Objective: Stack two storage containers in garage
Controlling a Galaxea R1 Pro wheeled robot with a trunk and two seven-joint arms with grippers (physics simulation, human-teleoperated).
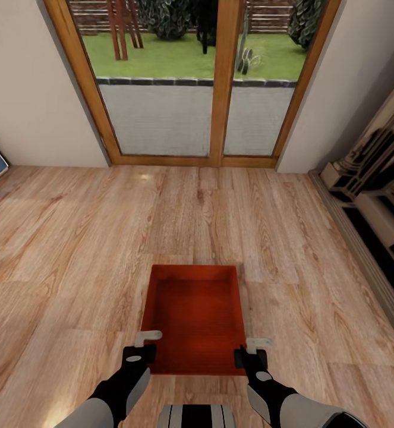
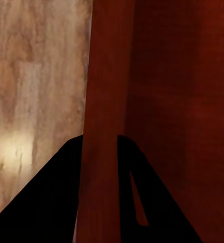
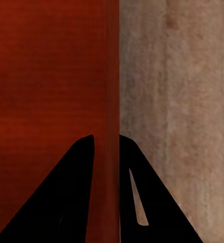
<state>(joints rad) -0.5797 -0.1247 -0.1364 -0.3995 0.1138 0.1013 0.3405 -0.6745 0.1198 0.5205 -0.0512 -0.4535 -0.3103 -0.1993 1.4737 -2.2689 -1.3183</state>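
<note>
Wood-plank floor [image 1: 72,249] runs to the glass doors [image 1: 179,83]. I have one storage container [image 1: 195,321] between my arms, left gripper [image 1: 142,348] and right gripper [image 1: 251,352] each closed on a side wall near my end for an even carry. Whether it is lifted or resting, I probably can't say.

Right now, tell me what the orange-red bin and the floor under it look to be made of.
The bin looks like thin rigid plastic, matte to faintly glossy: uniform orange-red colour, plain slim walls, no grain or seams. It could be painted sheet; the render leaves that open. The floor looks like light wood planks or laminate, with visible grain, knots, plank joints and a soft sheen patch.
</note>
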